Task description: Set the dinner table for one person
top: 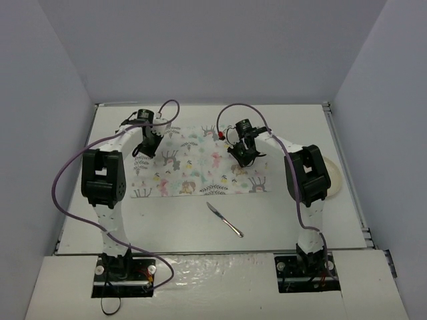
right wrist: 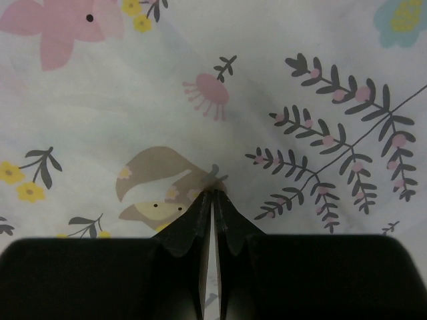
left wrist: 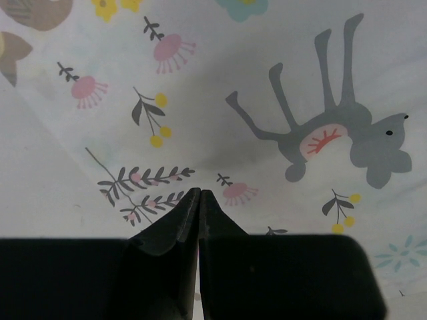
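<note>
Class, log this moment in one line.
left gripper: shut, tips on white animal-print cloth mat | right gripper: shut, tips on mat | silver metal knife: on off-white table

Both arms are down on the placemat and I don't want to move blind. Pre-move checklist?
1. Left hand shut, tips at the mat: ok.
2. Right hand shut, tips at the mat: ok.
3. Cloth actually caught in each hand: cannot tell. There is only a small pucker at the right tips.
4. Knife off the mat, lying on the table near the mat's front edge: ok.
5. Plate clear of the right arm: cannot tell, because the arm hides part of it.
</note>
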